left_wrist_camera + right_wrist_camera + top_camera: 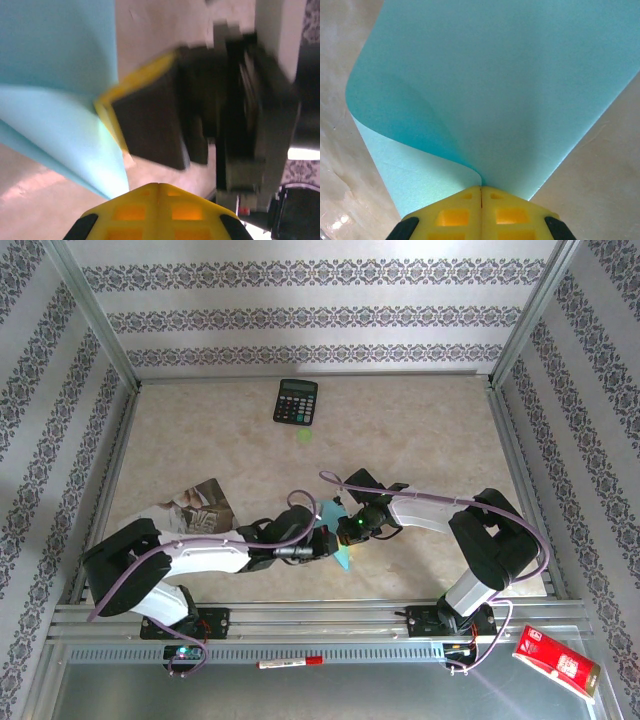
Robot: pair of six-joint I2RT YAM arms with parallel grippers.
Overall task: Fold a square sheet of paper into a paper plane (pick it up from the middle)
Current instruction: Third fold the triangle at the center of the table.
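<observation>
The calculator [296, 401] at the middle of the bench's [430, 430] far edge shows a dark display and rows of keys; any brand on it is too small to read. The booklet [197, 508] near the left edge carries printed photos, with no legible text. A red packet [556, 662] lies off the bench past the near right corner, and its white lettering cannot be made out. A red-and-white pen [290, 663] rests on the rail along the near edge.

The paper [495, 90] is at the near middle of the bench, where the two arms meet. It is curled, with one side rolled over the other.

The right end effector [481, 192] is fully closed. Its yellow fingertips [455, 217] meet along a thin seam and pinch the paper, which fans out from that seam.

The left end effector [159, 189] is also closed, tips together. A corner of the paper comes down just beside its left fingertip. I cannot tell whether that corner is pinched. In the left wrist view, one black-padded finger of the right end effector sits close ahead, its yellow edge against the paper.
</observation>
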